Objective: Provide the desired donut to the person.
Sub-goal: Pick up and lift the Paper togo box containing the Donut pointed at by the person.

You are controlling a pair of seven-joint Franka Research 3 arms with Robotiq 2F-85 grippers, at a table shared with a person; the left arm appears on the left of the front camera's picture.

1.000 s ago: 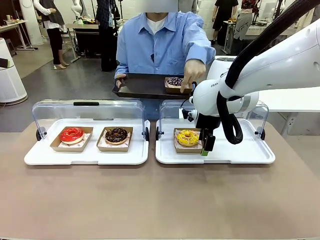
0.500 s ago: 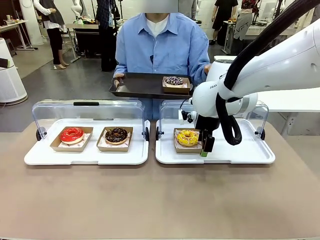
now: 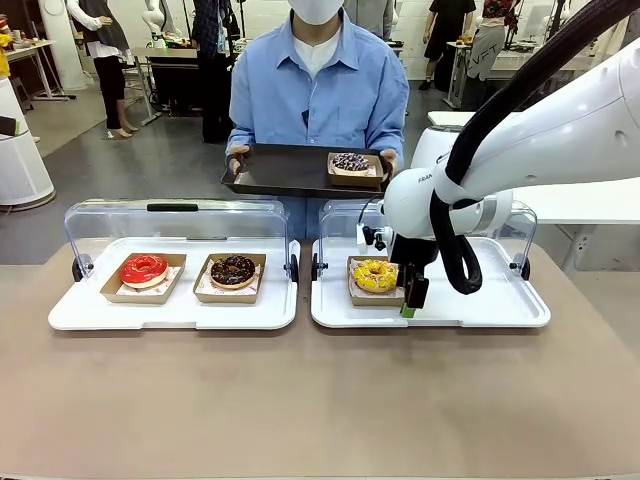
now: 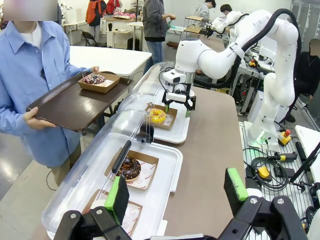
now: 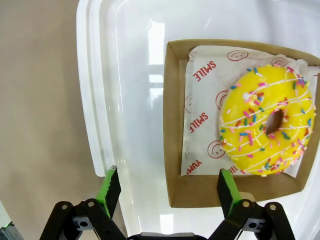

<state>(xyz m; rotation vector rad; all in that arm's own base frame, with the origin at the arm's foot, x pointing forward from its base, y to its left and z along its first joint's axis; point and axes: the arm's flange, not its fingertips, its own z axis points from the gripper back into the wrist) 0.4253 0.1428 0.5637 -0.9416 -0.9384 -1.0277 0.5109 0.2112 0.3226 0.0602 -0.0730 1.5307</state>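
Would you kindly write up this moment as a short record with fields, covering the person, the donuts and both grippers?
Person: the person stands at the far side, holding a dark tray
On dark tray: one boxed sprinkled donut
Left display tray: boxed red donut and chocolate donut, clear lid up
Right display tray: yellow donut in its box, clear lid up
Right gripper: open, low over that box's edge, holding nothing
Left gripper: open, empty, raised above the table
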